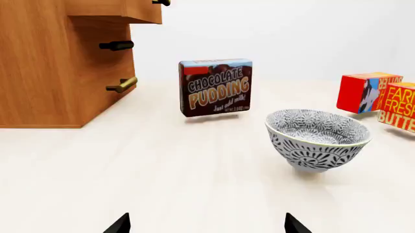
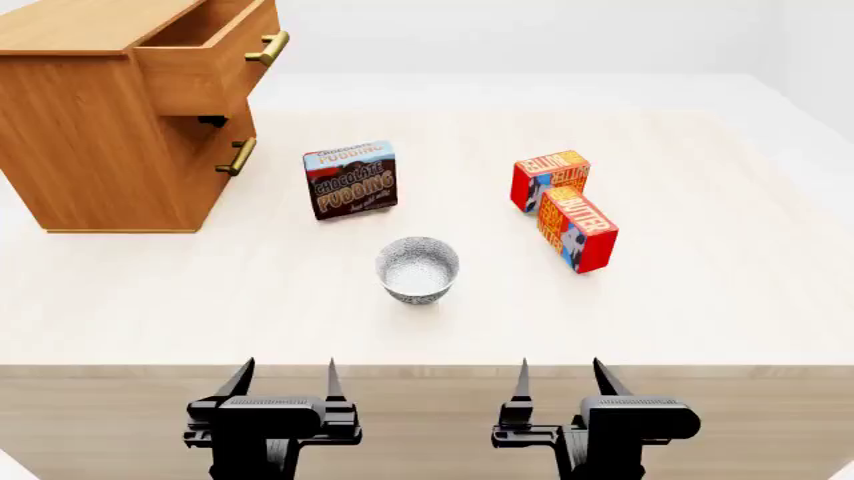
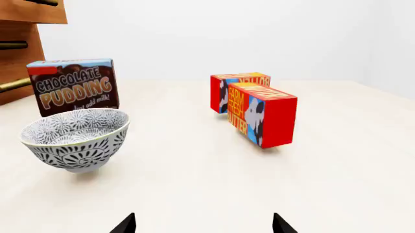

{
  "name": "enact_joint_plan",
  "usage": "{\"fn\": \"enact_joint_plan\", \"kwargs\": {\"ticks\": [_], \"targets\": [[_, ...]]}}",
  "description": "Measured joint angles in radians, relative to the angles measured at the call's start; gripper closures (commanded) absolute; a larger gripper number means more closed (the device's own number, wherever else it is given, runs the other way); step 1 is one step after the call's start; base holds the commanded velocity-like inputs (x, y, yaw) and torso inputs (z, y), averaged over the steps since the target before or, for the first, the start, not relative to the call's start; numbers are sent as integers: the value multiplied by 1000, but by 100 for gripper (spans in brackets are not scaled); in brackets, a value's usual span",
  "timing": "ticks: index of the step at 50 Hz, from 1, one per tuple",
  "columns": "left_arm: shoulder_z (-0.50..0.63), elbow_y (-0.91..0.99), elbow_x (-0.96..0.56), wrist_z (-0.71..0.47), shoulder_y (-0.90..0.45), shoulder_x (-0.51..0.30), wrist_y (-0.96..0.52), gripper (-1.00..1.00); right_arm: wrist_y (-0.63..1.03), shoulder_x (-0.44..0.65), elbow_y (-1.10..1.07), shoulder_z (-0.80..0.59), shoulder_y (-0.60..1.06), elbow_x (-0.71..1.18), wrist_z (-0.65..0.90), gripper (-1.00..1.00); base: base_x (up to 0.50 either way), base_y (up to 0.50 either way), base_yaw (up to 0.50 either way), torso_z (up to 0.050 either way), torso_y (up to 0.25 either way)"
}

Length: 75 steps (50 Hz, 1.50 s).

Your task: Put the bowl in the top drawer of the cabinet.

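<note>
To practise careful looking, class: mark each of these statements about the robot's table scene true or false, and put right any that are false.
1. The bowl stands upright on the table. True.
2. The top drawer of the cabinet is shut. False: it is pulled out and open.
3. The left gripper holds the bowl. False: both it and the right gripper are open and empty, short of the bowl.
4. The chocolate pudding box stands between the bowl and the cabinet. True.
5. Two red butter boxes lie inside the drawer. False: they sit on the table.
</note>
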<state>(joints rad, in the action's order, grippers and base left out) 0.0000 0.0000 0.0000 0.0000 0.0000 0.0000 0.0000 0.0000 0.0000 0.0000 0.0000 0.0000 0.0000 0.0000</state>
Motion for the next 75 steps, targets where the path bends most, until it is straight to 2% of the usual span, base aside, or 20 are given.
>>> {"fn": "enact_joint_plan", "kwargs": {"ticks": [12, 23, 39, 48, 60, 75], "targets": [[27, 18, -47, 5, -5, -31, -56, -100, 50, 25, -9, -29, 1, 21, 33, -100, 0, 0, 0, 0, 0], [53, 4, -88, 19, -30, -61, -135, -100, 60, 54, -16, -55, -4, 32, 58, -100, 0, 498, 0, 0, 0], [92, -20, -90, -1, -61, -86, -163, -100, 65, 83, -8, -87, 4, 38, 85, -100, 0, 469, 0, 0, 0], [107, -24, -111, 13, -84, -104, -147, -100, 119, 95, -12, -104, 28, 30, 110, -100, 0, 0, 0, 46, 0], [134, 59, -159, 53, -207, -144, -301, -100, 365, 131, -107, -103, 137, 45, 103, -100, 0, 0, 0, 50, 0], [176, 2, -170, 78, -543, -160, -556, -100, 816, 168, -206, -68, 466, 112, 72, -100, 0, 0, 0, 50, 0]]}}
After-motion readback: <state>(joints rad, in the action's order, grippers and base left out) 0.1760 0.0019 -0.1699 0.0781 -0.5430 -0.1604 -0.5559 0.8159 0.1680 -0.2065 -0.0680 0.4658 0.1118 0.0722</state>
